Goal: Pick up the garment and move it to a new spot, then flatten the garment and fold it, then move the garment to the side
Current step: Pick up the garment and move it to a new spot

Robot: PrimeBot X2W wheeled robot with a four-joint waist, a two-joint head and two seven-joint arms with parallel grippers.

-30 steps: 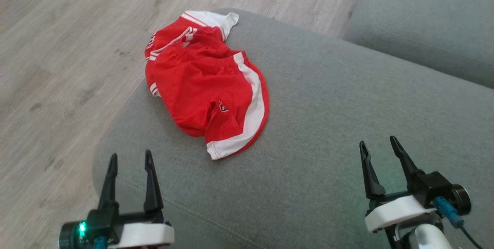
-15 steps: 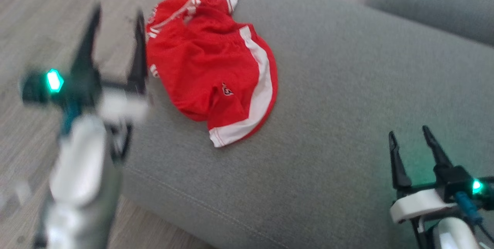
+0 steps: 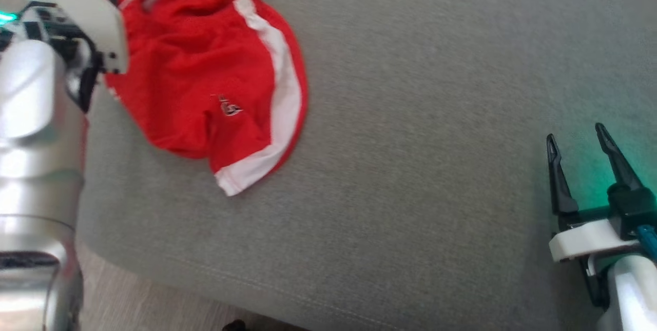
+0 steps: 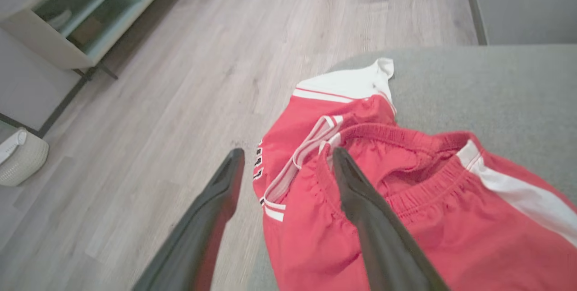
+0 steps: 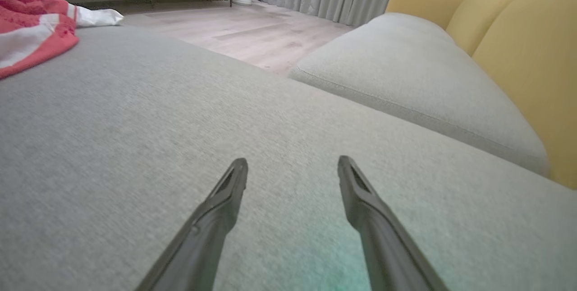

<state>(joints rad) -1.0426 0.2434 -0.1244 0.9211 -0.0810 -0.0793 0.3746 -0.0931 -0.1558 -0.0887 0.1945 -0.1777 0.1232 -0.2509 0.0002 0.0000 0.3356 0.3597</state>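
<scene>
1. As you look down from the head camera, the red garment (image 3: 205, 64) with its white side stripes lies crumpled on the grey cushion (image 3: 436, 115), toward the far left and close to the cushion's left edge.
2. You can see a small dark logo (image 3: 231, 108) facing up on one leg, and the white-hemmed leg opening points toward you.
3. Your left forearm (image 3: 31, 115) stands pale along the left border of that view, with its wrist up beside the garment's left edge.
4. In the left wrist view, your left gripper (image 4: 287, 152) has its two fingers spread wide with nothing clamped. One finger shows against the wooden floor (image 4: 180, 56) off the cushion's edge, and the other against the gathered waistband (image 4: 405, 191). The garment's striped edge shows between the tips. You cannot tell from here whether either fingertip touches the fabric.
5. Your right gripper (image 3: 576, 133) sits at the lower right of the head view, well apart from the garment. Its jaws are wide and empty over bare cushion tinted by a green glow.
6. In the right wrist view, the garment lies at the far left of the cushion. Past the cushion you have a second grey cushion (image 5: 414, 65) and a yellow backrest (image 5: 518, 56).
</scene>
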